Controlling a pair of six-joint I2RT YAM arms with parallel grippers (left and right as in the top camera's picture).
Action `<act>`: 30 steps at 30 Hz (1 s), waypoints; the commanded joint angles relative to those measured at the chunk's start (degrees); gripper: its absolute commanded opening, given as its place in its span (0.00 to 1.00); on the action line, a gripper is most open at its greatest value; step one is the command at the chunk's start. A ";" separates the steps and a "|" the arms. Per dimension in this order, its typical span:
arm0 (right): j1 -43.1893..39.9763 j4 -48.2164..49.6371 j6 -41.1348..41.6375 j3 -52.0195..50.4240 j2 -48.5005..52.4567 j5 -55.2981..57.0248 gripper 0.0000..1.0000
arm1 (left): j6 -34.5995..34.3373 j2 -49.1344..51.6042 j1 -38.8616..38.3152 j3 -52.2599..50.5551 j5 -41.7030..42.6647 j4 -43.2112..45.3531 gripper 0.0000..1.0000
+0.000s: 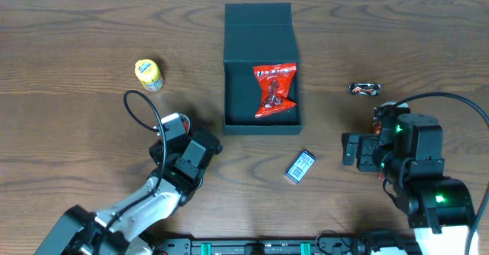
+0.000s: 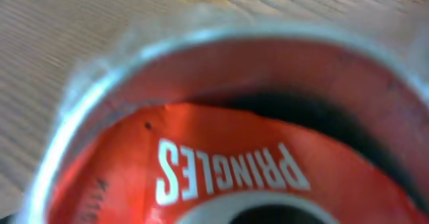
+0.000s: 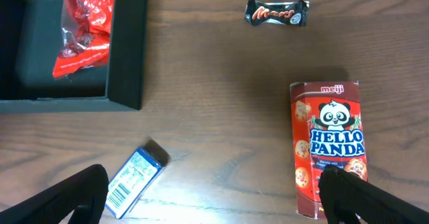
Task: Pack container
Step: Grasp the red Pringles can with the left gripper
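The container [image 1: 260,33] is a dark teal-black square box standing open at table centre, its lid flap folded back. A red snack bag [image 1: 273,91] lies inside; both show in the right wrist view, the container [image 3: 124,63] and the bag [image 3: 84,23]. A red Pringles can [image 2: 228,163] fills the left wrist view and hides the jaws. In the overhead view my left gripper [image 1: 174,133] is right at the can [image 1: 173,123]. My right gripper [image 3: 214,197] is open and empty, and its right finger overlaps the lower end of a Hello Panda box [image 3: 328,143].
A Mars bar [image 1: 364,89] lies right of the container and shows in the right wrist view [image 3: 277,13]. A small blue box [image 1: 300,166] lies in front of the container and shows there too [image 3: 134,180]. A yellow snack item [image 1: 149,74] sits at the left.
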 commanded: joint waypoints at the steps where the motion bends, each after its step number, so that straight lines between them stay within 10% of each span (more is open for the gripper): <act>1: 0.42 0.09 0.90 -0.26 0.00 0.57 0.99 | 3.21 1.38 0.48 -0.22 1.20 2.16 0.95; 30: 0.42 0.07 0.87 -0.26 0.02 0.59 0.99 | 3.91 1.46 0.48 -0.22 1.68 3.76 0.82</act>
